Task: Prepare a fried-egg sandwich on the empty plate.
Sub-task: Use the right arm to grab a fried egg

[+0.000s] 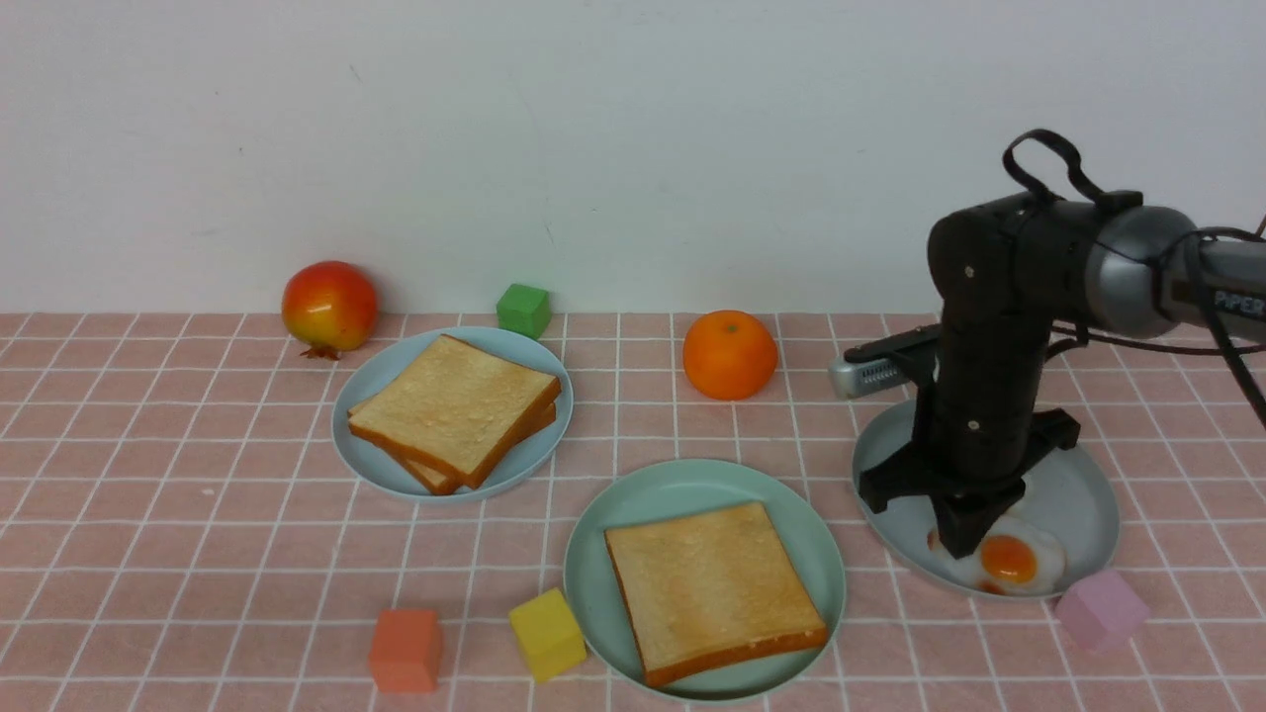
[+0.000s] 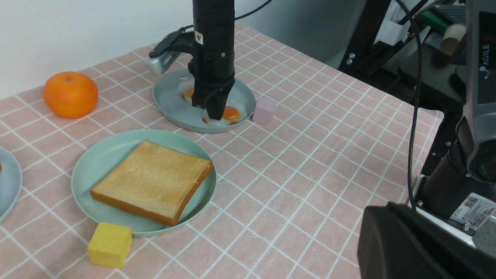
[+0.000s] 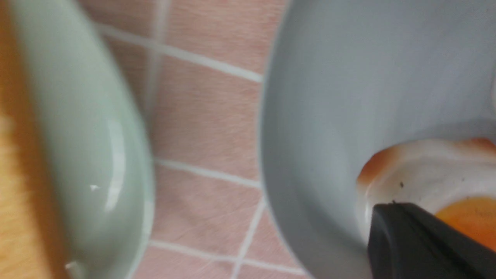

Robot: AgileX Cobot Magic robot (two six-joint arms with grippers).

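The right gripper (image 1: 964,542) points straight down into the grey-blue plate (image 1: 1088,494), its jaws closed together with the tips on the white of a fried egg (image 1: 1011,560). Whether they actually pinch the white I cannot tell. The egg lies flat, yolk up, and the yolk sits just to the right of the jaws. Its longer side runs roughly side to side across the desk (image 1: 198,514). A pink block (image 1: 1100,608) stands near the plate's rim, on the far side of the egg from the jaws. To the left of the jaws, and apart from the grey-blue plate, is the mint-green plate (image 1: 593,554). It carries one toast slice (image 1: 712,588), flat and square, turned a little askew to the desk's grid lines. Well away to the left, a pale blue plate (image 1: 366,435) holds two stacked slices (image 1: 455,405). The left gripper (image 2: 418,248) shows only as a dark bulk in its own wrist view, and its jaws are closed.
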